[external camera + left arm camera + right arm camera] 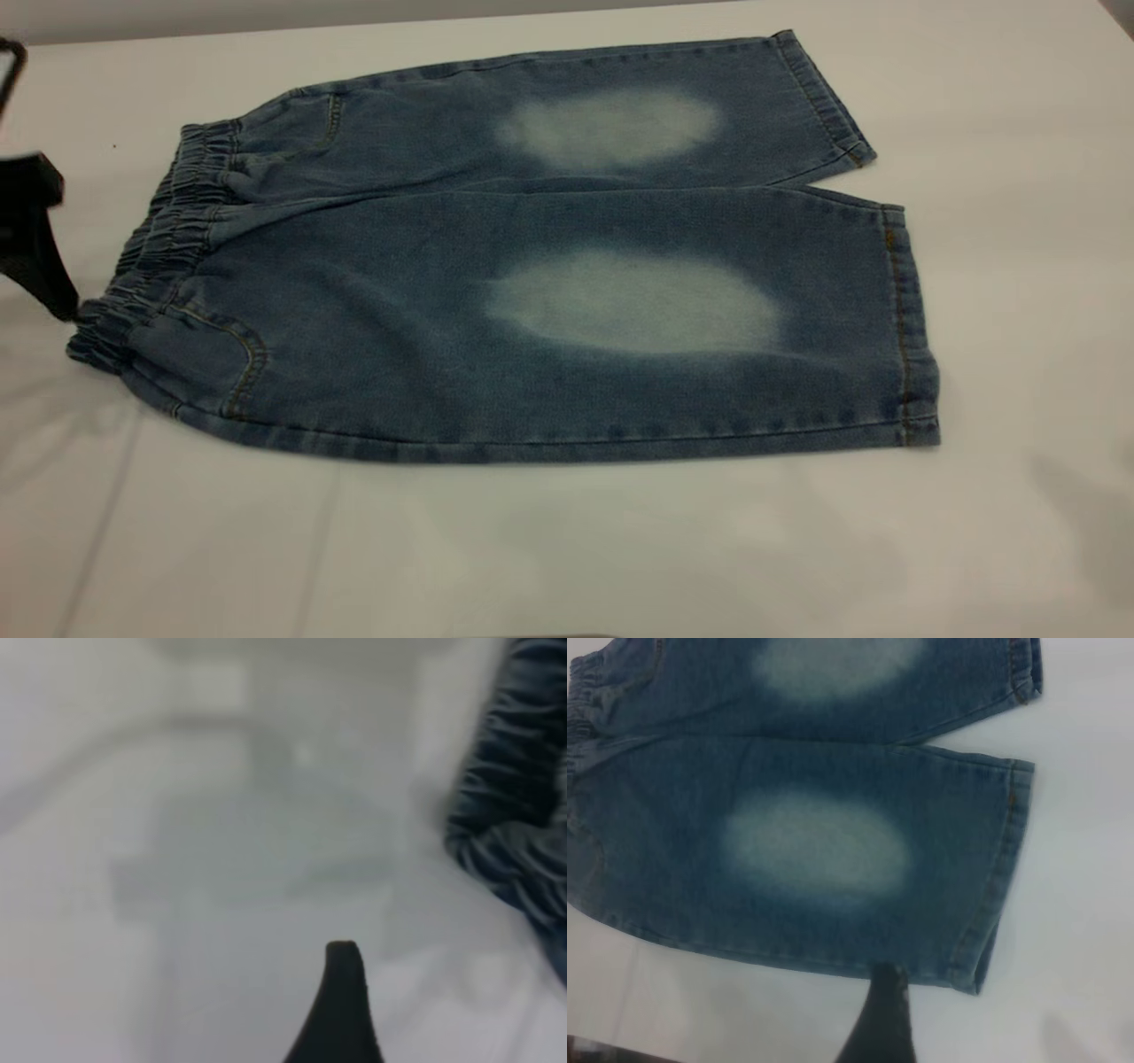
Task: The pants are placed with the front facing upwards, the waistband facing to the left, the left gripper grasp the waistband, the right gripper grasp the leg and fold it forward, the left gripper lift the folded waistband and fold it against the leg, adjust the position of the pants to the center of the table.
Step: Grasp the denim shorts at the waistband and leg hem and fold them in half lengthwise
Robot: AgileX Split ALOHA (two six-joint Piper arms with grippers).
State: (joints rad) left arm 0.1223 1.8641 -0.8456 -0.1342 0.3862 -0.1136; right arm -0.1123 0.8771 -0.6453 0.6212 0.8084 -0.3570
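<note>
Two legs of the pants (532, 292) lie flat and unfolded on the table (1019, 266), front up, each with a pale faded oval. Waistband (155, 257) — gathered, ruffled — points to the left side in the exterior view. Left gripper (35, 248) sits at the table's left edge, its tip just beside the waistband's near corner; finger spread cannot be told. Right gripper (879, 1019) hovers by the near leg's lower edge — only one dark finger shows, so its state cannot be told.
</note>
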